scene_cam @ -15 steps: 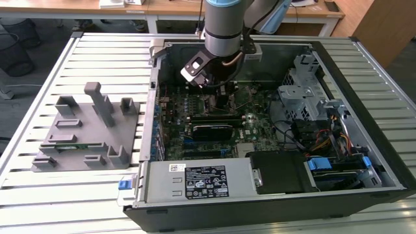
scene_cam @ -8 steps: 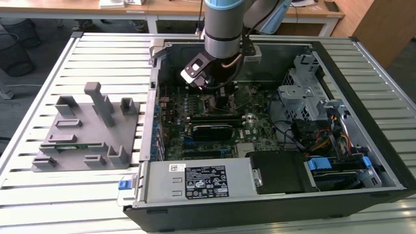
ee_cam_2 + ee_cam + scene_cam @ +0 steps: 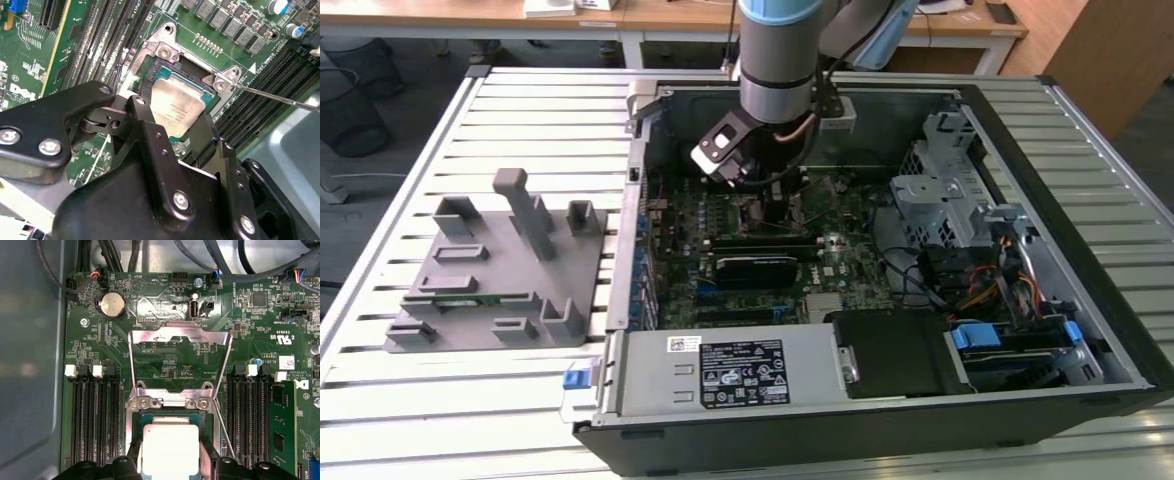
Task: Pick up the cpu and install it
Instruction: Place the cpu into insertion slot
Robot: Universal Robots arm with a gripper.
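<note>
**Exterior view, from its left to its right.** A slatted metal table (image 3: 520, 100) carries a grey holder block (image 3: 494, 270) with several upright posts. A thin green stick (image 3: 458, 297) lies in one of its low slots. Just beside the block stands an open computer case (image 3: 1107, 330) with the circuit board (image 3: 854, 250) exposed. The power supply (image 3: 720, 365) fills the near corner of the case. The arm (image 3: 781, 60) reaches down into the case over the middle of the board. The gripper (image 3: 767, 190) is low, just above the board. A metal drive cage (image 3: 941, 190) and a bundle of cables occupy the case at the exterior view's right.

**Gripper.** In both wrist views the gripper (image 3: 175, 117) (image 3: 170, 460) is open to the width of the cpu. Its black fingers (image 3: 147, 130) press against two opposite edges of the cpu (image 3: 177, 105) (image 3: 170, 450).

**Location of the cpu.** The cpu lies flat in the socket, silver top up, with its dark rim inside the socket walls. The socket's metal cover plate (image 3: 180, 335) is swung open, away from the chip. The thin lever rod (image 3: 280, 97) stands off to one side. Rows of black memory slots (image 3: 92, 415) flank the socket. A round coin battery (image 3: 112, 305) sits beyond the open plate.
</note>
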